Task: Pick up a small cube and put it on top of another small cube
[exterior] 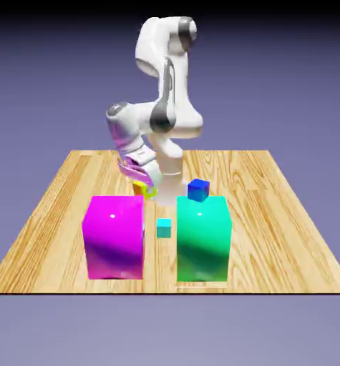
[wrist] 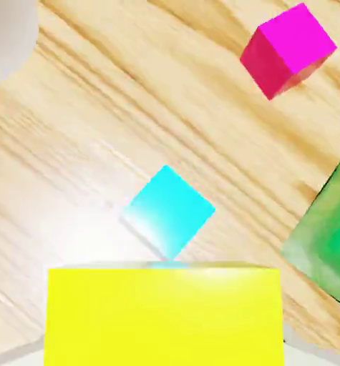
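The pick looks done and the placing is left. The white arm's two-finger gripper point(exterior: 144, 187) is clamped on the small plain yellow cube point(wrist: 164, 314), which fills the bottom of the hand view and hides the finger tips. In the exterior view a sliver of yellow shows at the tip of the hand, just behind the top far corner of the big glossy magenta block point(exterior: 114, 236); the cube appears to be off the wooden table point(exterior: 273, 214), though from this angle I cannot be sure how high it is carried.

What remains is to bring it over another small cube, set it down squarely and let go. The small cyan cube point(wrist: 170, 211) seems the likely base (it sits directly ahead of the held cube in the hand view, apart from it, on bare wood). In the exterior view it lies in the gap between the magenta block and the big glossy green block point(exterior: 203, 238). A small dark blue cube point(exterior: 198, 189) sits behind the green block's top far edge; whether it rests on the block or on the table beyond I cannot tell.

No container of any kind shows here: only blocks and cubes on the open tabletop, nothing holding anything.
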`<state>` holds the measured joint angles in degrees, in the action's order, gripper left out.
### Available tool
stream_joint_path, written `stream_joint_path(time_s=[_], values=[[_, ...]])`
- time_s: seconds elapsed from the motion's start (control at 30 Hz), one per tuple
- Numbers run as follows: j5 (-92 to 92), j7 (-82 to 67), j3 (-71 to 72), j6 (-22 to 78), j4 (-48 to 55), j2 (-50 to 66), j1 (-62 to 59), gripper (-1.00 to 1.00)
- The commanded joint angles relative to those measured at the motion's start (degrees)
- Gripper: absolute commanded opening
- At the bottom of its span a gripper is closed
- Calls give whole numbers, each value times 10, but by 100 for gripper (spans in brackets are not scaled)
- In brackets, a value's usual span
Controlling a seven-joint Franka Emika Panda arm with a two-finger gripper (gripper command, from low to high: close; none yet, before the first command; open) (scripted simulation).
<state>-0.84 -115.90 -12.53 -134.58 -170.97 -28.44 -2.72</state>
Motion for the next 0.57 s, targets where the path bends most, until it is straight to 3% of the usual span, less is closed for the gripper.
stream_joint_path(time_s=[0.0, 0.13, 0.43, 0.47, 0.53], values=[[16, -18, 11, -15, -9, 9, 21, -100], [51, -59, 21, -37, -29, 25, 55, -100], [0, -95, 24, -228, -45, 201, 70, -100], [0, -95, 24, -228, -45, 201, 70, 100], [6, -91, 23, -206, -43, 180, 69, 100]])
